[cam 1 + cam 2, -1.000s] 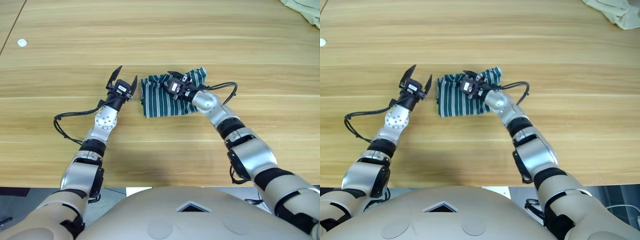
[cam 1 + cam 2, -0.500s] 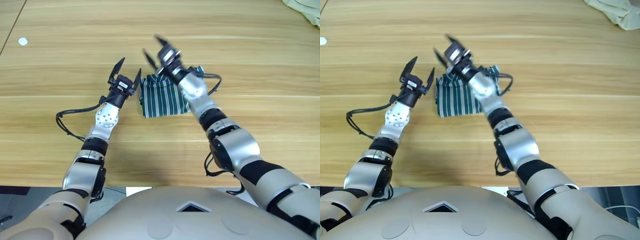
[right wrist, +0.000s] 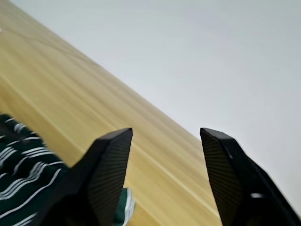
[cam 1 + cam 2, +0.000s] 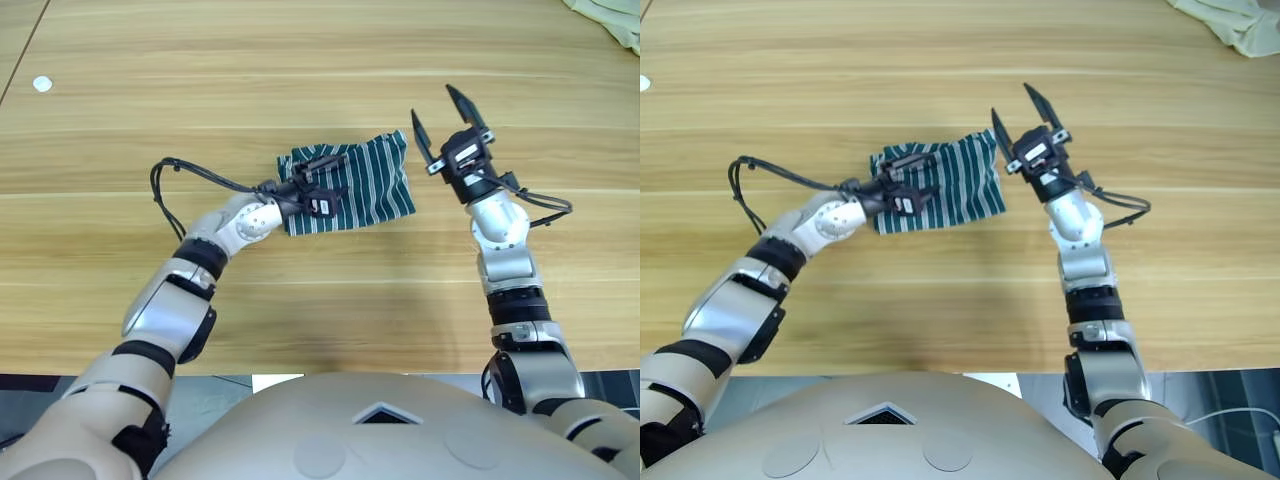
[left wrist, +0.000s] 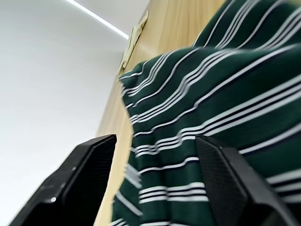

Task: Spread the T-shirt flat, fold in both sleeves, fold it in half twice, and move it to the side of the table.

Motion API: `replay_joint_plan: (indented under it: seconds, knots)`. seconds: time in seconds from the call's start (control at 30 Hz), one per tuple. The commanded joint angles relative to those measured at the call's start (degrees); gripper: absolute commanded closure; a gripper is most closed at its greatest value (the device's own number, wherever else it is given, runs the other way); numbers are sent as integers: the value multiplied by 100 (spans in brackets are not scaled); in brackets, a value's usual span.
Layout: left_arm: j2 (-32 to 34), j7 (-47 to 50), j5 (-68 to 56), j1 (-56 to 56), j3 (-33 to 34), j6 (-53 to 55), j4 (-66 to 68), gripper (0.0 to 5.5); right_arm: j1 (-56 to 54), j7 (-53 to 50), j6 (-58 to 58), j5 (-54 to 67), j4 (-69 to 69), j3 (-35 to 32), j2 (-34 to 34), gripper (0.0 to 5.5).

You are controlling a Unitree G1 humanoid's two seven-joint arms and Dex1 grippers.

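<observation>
Folded green white-striped T-shirt [image 4: 375,180] lies mid-frame on the wooden worktop [image 4: 300,60]. The left gripper [image 4: 340,173], fingers unclenched, straddles its edge (probably to drag it aside). The right gripper [image 4: 432,108] hangs released, clear.

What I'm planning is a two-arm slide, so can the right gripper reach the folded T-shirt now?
Probably yes: the right gripper, open, hangs just right of the T-shirt, with nothing between them.

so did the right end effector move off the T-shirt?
Yes: the right end effector left the T-shirt and now hangs open past its right edge.
</observation>
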Motion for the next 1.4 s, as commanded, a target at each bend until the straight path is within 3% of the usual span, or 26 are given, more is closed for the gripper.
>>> replay_joint_plan:
  seconds: [0.03, 0.37, 0.67, 1.17, 1.4]
  knots:
    - [91, 473, 254, -326, -132, 408, 467, 238, 223, -90, 119, -417, 152, 315, -53, 285]
    - [154, 744, 127, -91, -158, 364, 764, 238, 361, -401, 472, -1027, 797, 665, -269, 285]
    - [186, 1019, 217, -173, -239, 707, 1150, 238, 869, -167, 683, -984, 138, 655, -725, 285]
    - [100, 1323, 275, -583, -435, 749, 1565, 238, 688, -471, 884, -1738, 92, 946, -1047, 285]
    - [204, 1816, 179, -544, -352, 741, 1351, 238, 313, -627, 577, -875, -613, 655, -488, 285]
